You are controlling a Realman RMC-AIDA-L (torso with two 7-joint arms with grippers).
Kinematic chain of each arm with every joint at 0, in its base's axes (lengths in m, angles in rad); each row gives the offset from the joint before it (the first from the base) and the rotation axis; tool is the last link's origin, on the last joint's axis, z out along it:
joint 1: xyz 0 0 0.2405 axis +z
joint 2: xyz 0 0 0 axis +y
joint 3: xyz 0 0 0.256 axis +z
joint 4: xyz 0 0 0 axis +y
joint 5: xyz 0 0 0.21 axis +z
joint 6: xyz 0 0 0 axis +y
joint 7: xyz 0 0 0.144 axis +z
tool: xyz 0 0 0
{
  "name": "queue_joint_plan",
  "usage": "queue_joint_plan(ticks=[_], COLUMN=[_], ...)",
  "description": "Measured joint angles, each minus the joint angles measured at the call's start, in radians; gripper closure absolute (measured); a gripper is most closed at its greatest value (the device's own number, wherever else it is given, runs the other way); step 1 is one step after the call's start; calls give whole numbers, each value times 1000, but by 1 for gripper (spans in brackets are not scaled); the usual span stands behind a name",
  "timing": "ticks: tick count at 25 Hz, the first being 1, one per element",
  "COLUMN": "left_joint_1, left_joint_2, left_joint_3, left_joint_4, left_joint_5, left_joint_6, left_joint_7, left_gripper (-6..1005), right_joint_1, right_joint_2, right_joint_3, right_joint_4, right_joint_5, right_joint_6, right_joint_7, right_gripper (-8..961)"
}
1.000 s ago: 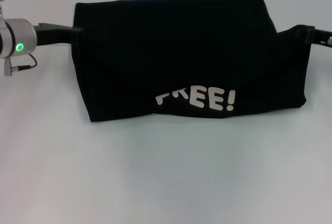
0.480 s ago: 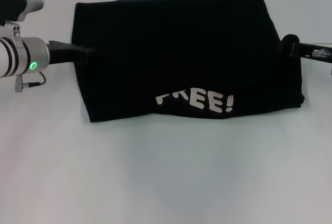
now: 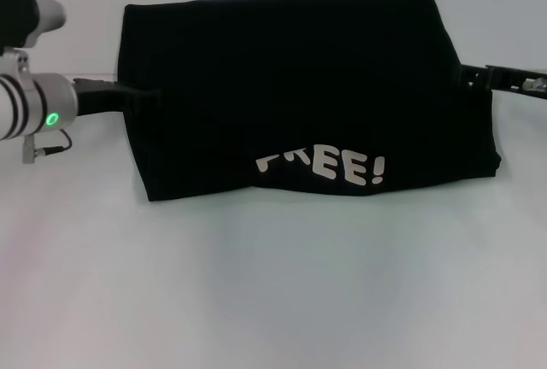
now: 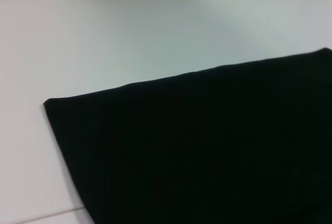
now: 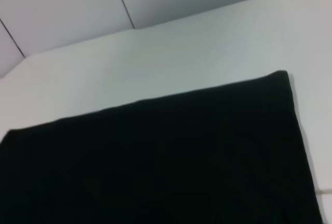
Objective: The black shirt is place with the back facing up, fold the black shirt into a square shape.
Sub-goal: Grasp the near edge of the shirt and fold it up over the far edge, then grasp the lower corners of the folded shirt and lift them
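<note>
Left gripper (image 3: 137, 93): positioned at the left edge of the black shirt (image 3: 299, 87), about midway along that edge. Its dark fingers reach in from the silver wrist section, which carries a lit green indicator, and their tips merge with the black fabric. Whether they are apart, together, or clamped on the cloth cannot be determined from the head view, and the left wrist view shows no fingers.

Right gripper (image 3: 470, 77): positioned at the right edge of the shirt, toward its far corner. Only a thin dark portion of it shows against the table, touching or just meeting the fabric edge. Its fingers are apart.

Black shirt: lies flat on the white table (image 3: 273, 284), folded into a wide rectangular band that spans the space between the two grippers. The far edge runs straight. The near edge is slightly uneven and slopes toward the right corner. White block lettering (image 3: 325, 164) sits just inside the near edge, right of the shirt's centre; the visible characters read "EE!" with partly hidden letters before them.

Left wrist view: shows one corner of the shirt (image 4: 197, 146) lying flat on the table, with straight edges.

Right wrist view: shows another corner of the shirt (image 5: 166, 162), also flat against the table surface.
</note>
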Motion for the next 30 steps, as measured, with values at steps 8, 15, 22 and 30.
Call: queue_joint_plan(ticks=[8, 15, 22, 30], left_joint_1=[147, 278, 312, 270], left_joint_2=[-55, -28, -31, -41], left_joint_3=[-5, -15, -15, 107], left_joint_4=[291, 323, 266, 162], left_joint_5=[-63, -162, -148, -141], left_joint_6=[312, 559, 577, 426], left_joint_7=[-144, -188, -203, -196], left_gripper=[210, 131, 124, 149], right_joint_1=[-55, -88, -83, -69], right_joint_2=[-28, -34, -26, -19], right_joint_3=[2, 1, -66, -96], right_joint_4=[-71, -112, -114, -115], right_joint_5=[17, 20, 18, 19], right_joint_6=[-210, -280, -280, -264], right_joint_7=[79, 93, 86, 87], right_gripper=[218, 219, 219, 219])
